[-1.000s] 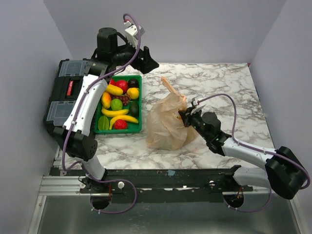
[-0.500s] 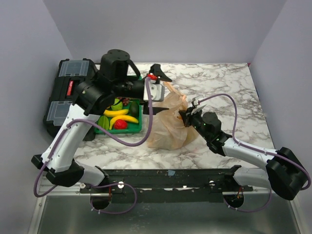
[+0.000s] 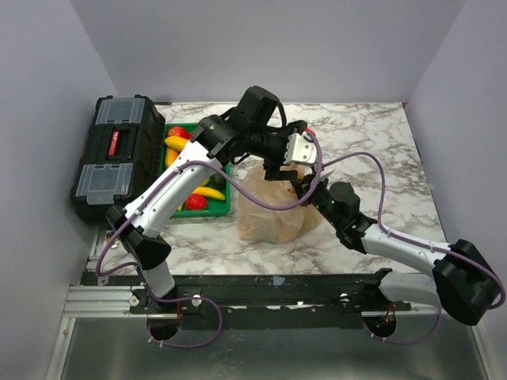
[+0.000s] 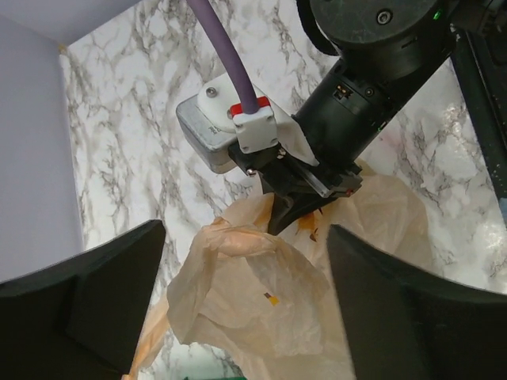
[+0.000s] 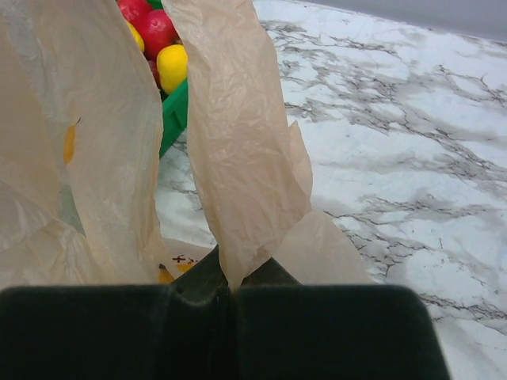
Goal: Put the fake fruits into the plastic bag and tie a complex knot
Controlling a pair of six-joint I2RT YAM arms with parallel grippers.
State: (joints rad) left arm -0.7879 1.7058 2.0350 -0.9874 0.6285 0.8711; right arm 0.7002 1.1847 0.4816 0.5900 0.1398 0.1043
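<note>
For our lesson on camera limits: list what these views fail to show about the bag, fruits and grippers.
- Inside of the plastic bag: top view, the left arm covers its mouth; wrist views show only its crinkled plastic, so any fruit inside is unseen.
- Fake fruits in the green tray: top view, the left arm crosses them; count unknown.
- Fingers of the left gripper: left wrist view, blurred, cut by the bottom edge.
</note>
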